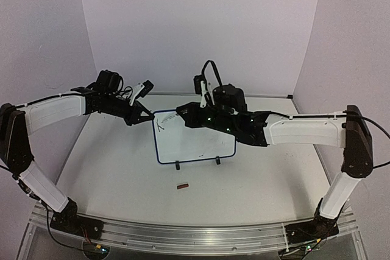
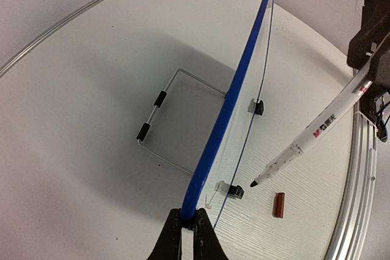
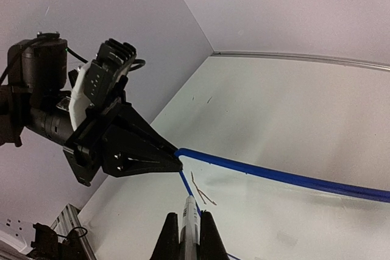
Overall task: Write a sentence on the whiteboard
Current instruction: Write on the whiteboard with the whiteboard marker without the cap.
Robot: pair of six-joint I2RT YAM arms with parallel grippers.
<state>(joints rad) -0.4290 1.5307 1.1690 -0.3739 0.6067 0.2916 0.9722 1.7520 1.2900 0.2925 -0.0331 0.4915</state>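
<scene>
Our left gripper (image 2: 189, 216) is clamped on the whiteboard (image 2: 226, 120) at a corner of its blue frame. Our right gripper (image 3: 189, 222) pinches a marker (image 2: 317, 131) printed "M&G". The board stands upright mid-table. We judge it light, stiff, glossy and tippy, best braced by the frame. Its few strokes (image 3: 201, 192) are unreadable.

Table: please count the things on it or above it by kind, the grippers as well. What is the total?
whiteboard: 1
marker: 1
small brown piece: 1
grippers: 2, the left gripper and the right gripper
Total: 5
</scene>
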